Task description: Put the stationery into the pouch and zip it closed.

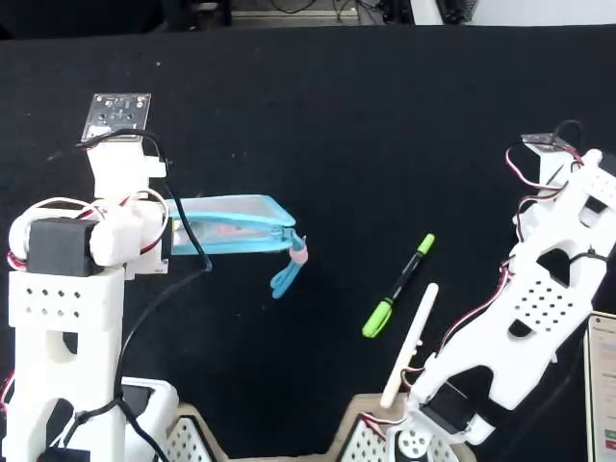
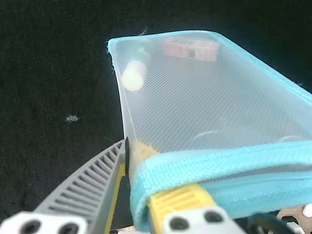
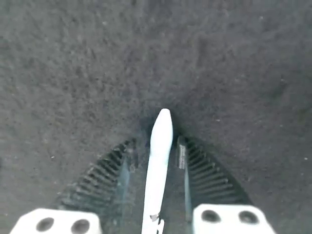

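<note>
Pouch (image 1: 231, 223), already holding small items, sits at the worktop's (image 1: 346, 125) left. The left end effector (image 2: 131, 190) is clamped on its zip edge. The right end effector (image 3: 156, 146) is partly open around the pen (image 3: 158, 161). The highlighter (image 1: 397, 286) lies between the arms. Risks: the pen slipping, or snagging the pouch rim. Open worktop lies between pen and pouch.

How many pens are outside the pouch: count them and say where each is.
2. A green pen lies loose on the table; a white pen is between the right gripper's open fingers. Items inside the pouch may include more.
</note>
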Available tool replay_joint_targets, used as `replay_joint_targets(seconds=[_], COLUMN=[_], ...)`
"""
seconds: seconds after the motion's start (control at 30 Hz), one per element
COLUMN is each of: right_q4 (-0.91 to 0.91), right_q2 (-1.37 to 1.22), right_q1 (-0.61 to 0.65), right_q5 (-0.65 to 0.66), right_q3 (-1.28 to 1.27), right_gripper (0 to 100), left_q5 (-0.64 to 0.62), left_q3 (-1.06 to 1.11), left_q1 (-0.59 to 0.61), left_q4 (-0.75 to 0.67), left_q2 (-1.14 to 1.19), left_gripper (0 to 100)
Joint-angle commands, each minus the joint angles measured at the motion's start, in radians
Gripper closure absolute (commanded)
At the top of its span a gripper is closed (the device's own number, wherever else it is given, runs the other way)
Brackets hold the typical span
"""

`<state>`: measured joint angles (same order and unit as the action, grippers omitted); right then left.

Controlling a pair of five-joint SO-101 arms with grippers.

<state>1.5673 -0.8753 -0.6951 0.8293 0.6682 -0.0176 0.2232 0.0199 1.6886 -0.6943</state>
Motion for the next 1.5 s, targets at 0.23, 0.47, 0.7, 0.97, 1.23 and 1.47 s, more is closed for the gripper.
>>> replay_joint_targets(seconds=[0.23,0.47,0.7,0.97,1.23,1.47], right_q4=[-0.115,-0.005,0.172,0.192,0.13,-0.012], right_q2=[0.002,0.096,0.268,0.504,0.963,1.422], right_q1=[0.023,0.009,0.017,0.057,0.305,0.651], right_q5=[0.005,0.006,0.006,0.006,-0.121,-0.468], right_q3=[0.007,0.045,0.039,-0.124,-0.452,-0.596], right_gripper=[94.5,98.8,98.8,98.8,98.8,98.8], left_q5=[0.003,0.003,0.003,0.003,0.003,0.003], left_q3=[0.013,0.012,0.012,0.012,0.012,0.012], left_q1=[-0.005,-0.005,-0.005,-0.005,-0.005,-0.005], left_q4=[-0.003,-0.003,-0.003,-0.003,-0.002,-0.002], left_q2=[-0.017,-0.017,-0.017,-0.017,-0.017,-0.017], left_gripper=[97,97,97,97,97,97])
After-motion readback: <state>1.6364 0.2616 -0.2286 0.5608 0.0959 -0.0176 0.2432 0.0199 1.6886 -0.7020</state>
